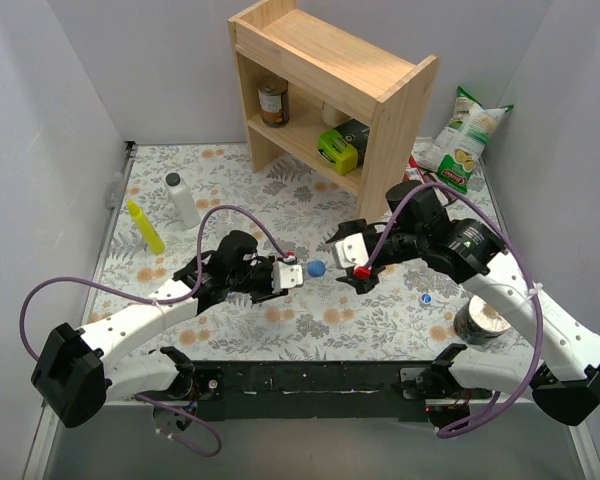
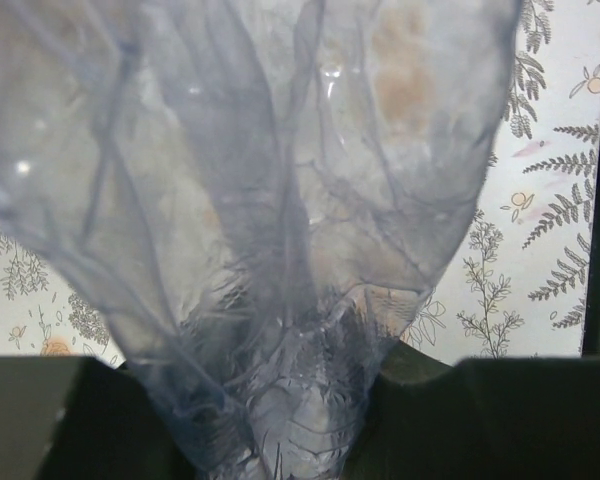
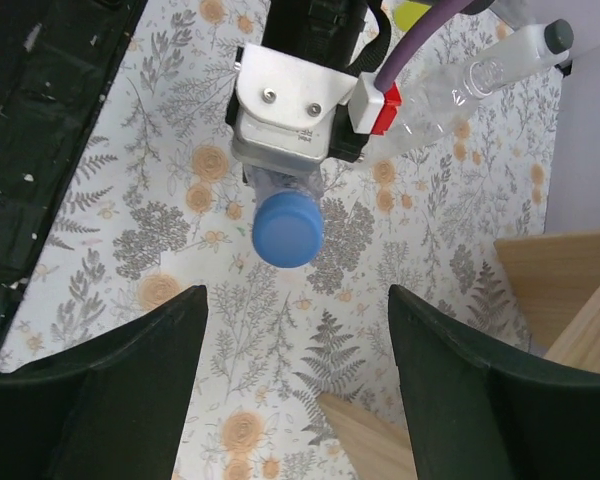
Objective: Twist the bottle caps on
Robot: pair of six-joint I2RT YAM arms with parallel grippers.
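Lying on the floral table [image 1: 280, 330] near the right arm's forearm, a loose blue cap [image 1: 426, 298] sits by itself, touched by nothing. Further in, at mid-table, the left gripper [image 1: 290, 276] is clamped on a clear bottle [image 2: 280, 250]; its dark fingers [image 2: 40, 420] pinch the crumpled plastic so tightly that the body fills the left wrist view. The bottle's neck points toward the right arm and carries a second blue cap [image 3: 288, 228]; how tightly it is screwed on cannot be told. Facing it, the right gripper [image 1: 345, 265] has its jaws spread wide and holds nothing, the cap lying just ahead of the gap and clear of both fingers. Beyond stand a white bottle [image 1: 183, 200], a yellow squeeze bottle [image 1: 145, 226] and, farthest, a wooden shelf [image 1: 330, 60]
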